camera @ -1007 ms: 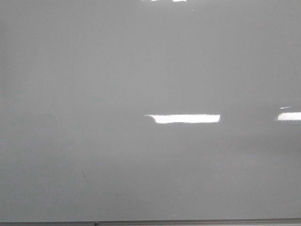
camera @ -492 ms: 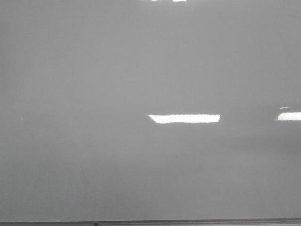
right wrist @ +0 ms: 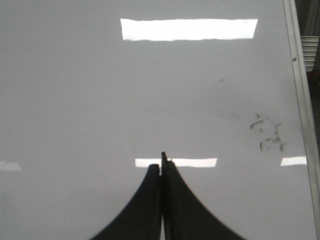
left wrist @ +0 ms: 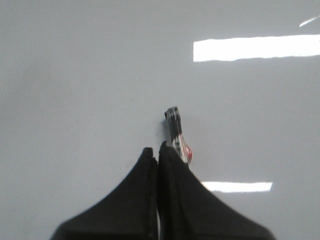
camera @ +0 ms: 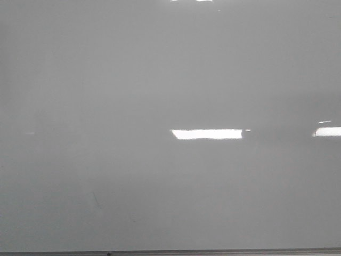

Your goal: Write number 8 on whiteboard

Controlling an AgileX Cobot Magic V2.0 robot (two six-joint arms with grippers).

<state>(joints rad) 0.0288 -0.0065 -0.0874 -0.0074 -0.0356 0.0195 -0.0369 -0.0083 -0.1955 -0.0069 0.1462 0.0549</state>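
Note:
The whiteboard (camera: 170, 80) is glossy pale grey and fills the front view; neither gripper shows there. No number 8 shows in any view. In the left wrist view my left gripper (left wrist: 156, 152) is shut on a marker (left wrist: 176, 131), whose dark tip sticks out past the fingertips toward the board (left wrist: 75, 75). In the right wrist view my right gripper (right wrist: 161, 167) is shut with its jaws pressed together and nothing seen between them, in front of the board (right wrist: 100, 100).
A faint grey scratch mark (camera: 96, 200) lies low on the left of the board. A metal edge strip (camera: 213, 251) runs along the bottom. In the right wrist view, dark smudges (right wrist: 267, 135) sit near the board's metal edge strip (right wrist: 300, 100).
The bright reflection in the middle of the board has narrowed slightly and a faint glint has appeared at the left. No marks have appeared on the board.

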